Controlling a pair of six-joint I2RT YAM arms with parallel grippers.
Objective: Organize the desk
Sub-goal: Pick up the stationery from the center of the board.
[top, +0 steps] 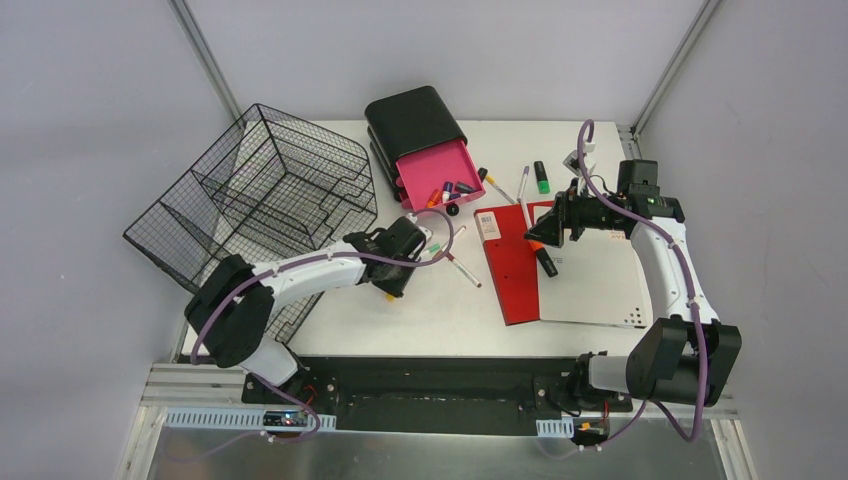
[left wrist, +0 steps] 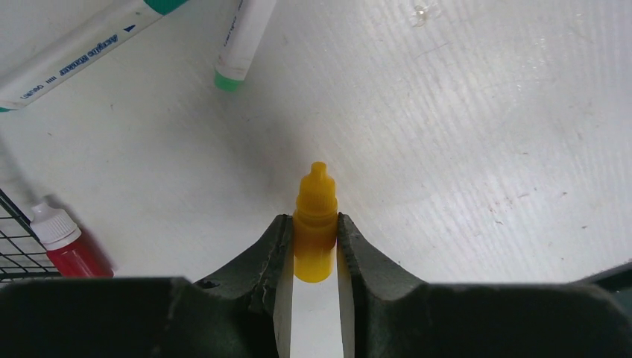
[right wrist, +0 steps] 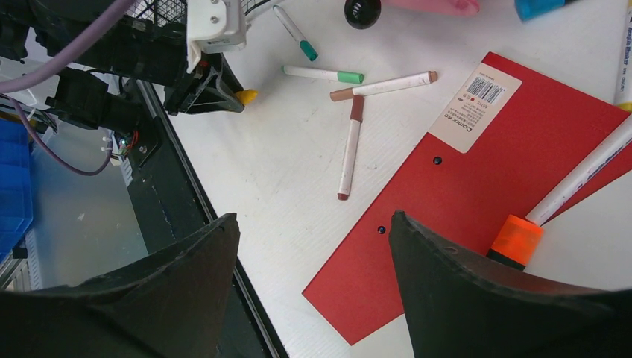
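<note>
The desk (top: 440,305) is a large white tabletop. My left gripper (top: 392,288) is low over its left middle. In the left wrist view the left gripper (left wrist: 314,221) is shut on a small yellow dropper bottle (left wrist: 315,212), whose cap points away from me. The bottle's tip also shows in the right wrist view (right wrist: 247,96). My right gripper (top: 537,232) is open and empty above the red-and-white notebook (top: 512,270). In the right wrist view the right gripper (right wrist: 313,218) hangs over the notebook's red cover (right wrist: 477,171).
A black wire basket (top: 260,190) lies tilted at the left. A black organizer with an open pink drawer (top: 435,172) holds small items. Loose markers (right wrist: 350,145) lie mid-desk. An orange highlighter (right wrist: 516,240) rests on the notebook. A red bottle (left wrist: 67,246) lies by the basket.
</note>
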